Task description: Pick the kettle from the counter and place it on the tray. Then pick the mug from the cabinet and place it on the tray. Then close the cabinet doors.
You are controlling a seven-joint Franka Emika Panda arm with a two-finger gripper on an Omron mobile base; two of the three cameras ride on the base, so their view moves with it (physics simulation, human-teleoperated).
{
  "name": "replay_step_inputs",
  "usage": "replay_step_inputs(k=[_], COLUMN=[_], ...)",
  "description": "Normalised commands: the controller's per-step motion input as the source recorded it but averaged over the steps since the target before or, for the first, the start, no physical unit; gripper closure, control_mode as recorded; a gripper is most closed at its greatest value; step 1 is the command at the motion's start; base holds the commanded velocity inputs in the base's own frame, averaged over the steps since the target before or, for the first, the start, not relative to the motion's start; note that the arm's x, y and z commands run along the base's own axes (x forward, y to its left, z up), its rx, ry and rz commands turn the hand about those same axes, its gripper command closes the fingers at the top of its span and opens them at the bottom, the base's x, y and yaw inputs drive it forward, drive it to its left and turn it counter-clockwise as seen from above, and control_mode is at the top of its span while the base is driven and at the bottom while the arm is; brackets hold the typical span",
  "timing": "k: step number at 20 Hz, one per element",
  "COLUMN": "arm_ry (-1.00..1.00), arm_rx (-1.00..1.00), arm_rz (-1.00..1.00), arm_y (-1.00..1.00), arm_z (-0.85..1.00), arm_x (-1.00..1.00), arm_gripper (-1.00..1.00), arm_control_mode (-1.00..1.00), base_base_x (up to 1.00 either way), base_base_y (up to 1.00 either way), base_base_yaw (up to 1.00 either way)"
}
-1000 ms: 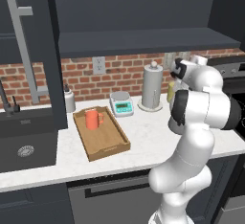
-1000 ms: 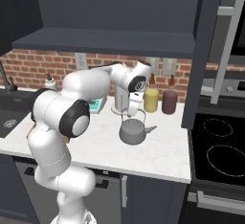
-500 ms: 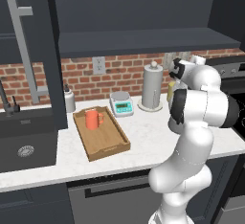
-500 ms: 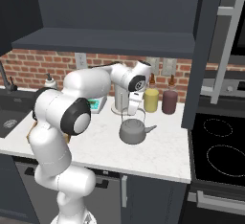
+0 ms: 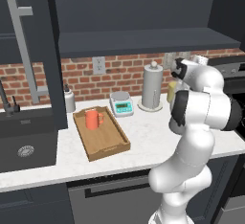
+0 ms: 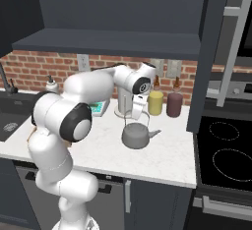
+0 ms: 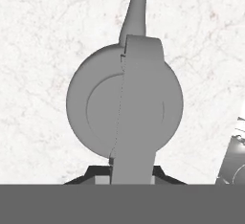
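Observation:
The dark grey kettle (image 6: 136, 136) stands on the white counter (image 6: 170, 155), spout toward the stove. My gripper (image 6: 136, 114) hangs straight over it, shut on the arched handle. Seen from above in the hand view, the kettle (image 7: 95, 108) has its handle running up the middle, and my gripper (image 7: 132, 174) clamps the handle's near end. The orange-red mug (image 5: 92, 119) stands upright in the wooden tray (image 5: 107, 144) on the counter's left part. The cabinet (image 5: 143, 7) is open above, and its left door (image 5: 45, 70) swings out with a grey bar handle.
A tall paper-towel cylinder (image 5: 152, 87), a small scale (image 5: 121, 105) and a soap bottle (image 5: 70, 100) line the brick wall. Yellow (image 6: 156, 102) and maroon (image 6: 173, 104) jars stand behind the kettle. The sink (image 5: 24, 144) lies left, the stove (image 6: 226, 150) right. The right door (image 6: 216, 47) juts out.
The jaws have closed onto the kettle's handle. The arm, the kettle, the mug and the tray stay where they were.

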Motion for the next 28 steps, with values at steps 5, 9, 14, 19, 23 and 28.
replay_step_inputs(k=[5,9,14,19,23,28], arm_ry=[-0.04,0.00,0.05,0.06,0.07,0.06], arm_rx=[0.00,0.00,0.00,0.00,0.00,0.00], arm_rz=[0.00,0.00,0.00,0.00,0.00,0.00], arm_y=[0.09,0.35,0.51,0.55,0.63,0.71], arm_z=[0.35,0.51,0.44,0.19,0.12,0.04], arm_x=[-0.60,-0.33,-0.16,-0.16,-0.14,-0.09], arm_gripper=[1.00,1.00,1.00,1.00,1.00,1.00], arm_control_mode=[-1.00,-1.00,-1.00,-1.00,-1.00,-1.00], base_base_x=[0.00,0.00,0.00,0.00,0.00,0.00], base_base_y=[0.00,0.00,0.00,0.00,0.00,0.00], base_base_yaw=[0.00,0.00,0.00,0.00,0.00,0.00])
